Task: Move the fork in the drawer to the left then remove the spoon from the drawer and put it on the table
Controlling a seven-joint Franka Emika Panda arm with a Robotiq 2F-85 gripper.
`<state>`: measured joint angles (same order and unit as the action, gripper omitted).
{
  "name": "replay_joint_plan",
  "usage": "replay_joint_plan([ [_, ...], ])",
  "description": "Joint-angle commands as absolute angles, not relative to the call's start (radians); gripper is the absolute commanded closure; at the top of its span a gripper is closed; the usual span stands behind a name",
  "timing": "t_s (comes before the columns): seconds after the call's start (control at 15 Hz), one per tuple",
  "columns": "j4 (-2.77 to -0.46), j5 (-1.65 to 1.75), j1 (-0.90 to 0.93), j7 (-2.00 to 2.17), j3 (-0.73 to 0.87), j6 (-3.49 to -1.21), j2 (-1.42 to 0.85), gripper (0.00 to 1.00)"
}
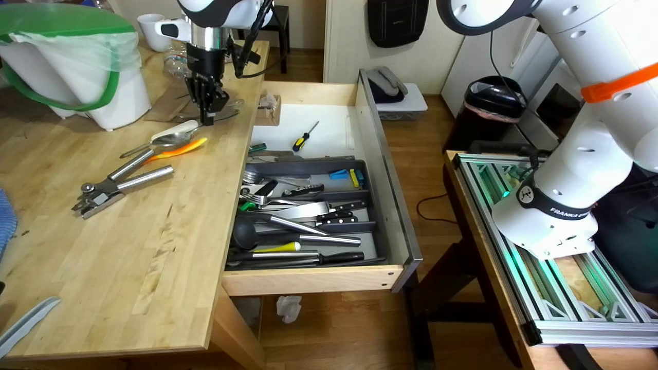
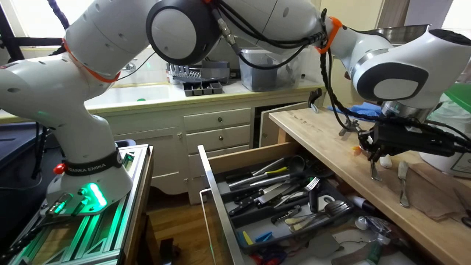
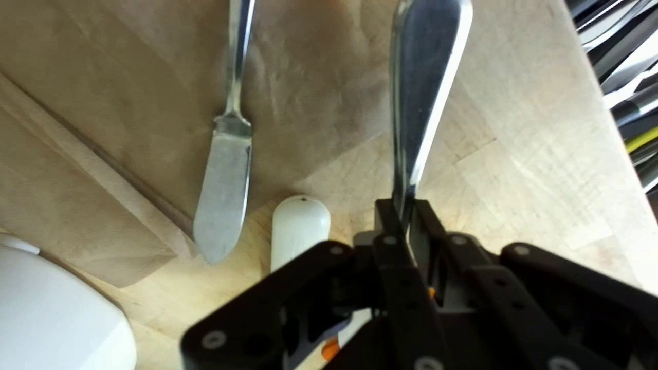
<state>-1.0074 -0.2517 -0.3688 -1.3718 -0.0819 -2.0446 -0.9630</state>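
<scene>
My gripper (image 1: 207, 119) is over the pale-wood table (image 1: 154, 246), low above its surface. Its fingers (image 3: 404, 208) are shut on a metal spoon. The spoon's handle (image 3: 432, 67) sticks out past the fingertips in the wrist view, and its bowl (image 1: 176, 139) shows on the far side of the gripper in an exterior view. I cannot tell whether the spoon touches the table. The drawer (image 1: 318, 280) stands open beside the table. A fork (image 2: 312, 183) lies in its grey cutlery tray among knives and other utensils; another fork (image 1: 251, 177) lies near the table edge.
On the table are a butter knife (image 3: 223, 190) on brown paper (image 3: 329, 103), a white-handled tool (image 3: 299, 226), an orange-handled item (image 1: 185, 149), a metal hand tool (image 1: 118, 187) and a white bin with a green lid (image 1: 61, 20). A screwdriver (image 1: 303, 140) lies in the drawer's rear section.
</scene>
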Motion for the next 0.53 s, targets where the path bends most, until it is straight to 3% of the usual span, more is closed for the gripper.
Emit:
replay_joint_plan([
  [0.0,-0.915,-0.214,-0.361,-1.383,-0.078,-1.989,-1.022,0.97],
  [0.33,-0.892,-0.185,-0.346,-1.374,-0.061,-2.012,-1.044,0.97],
  [0.4,-0.888,-0.182,-0.343,-1.372,-0.059,-2.012,-1.046,0.93],
  [0.47,-0.882,-0.183,-0.343,-1.375,-0.060,-2.009,-1.047,0.64],
])
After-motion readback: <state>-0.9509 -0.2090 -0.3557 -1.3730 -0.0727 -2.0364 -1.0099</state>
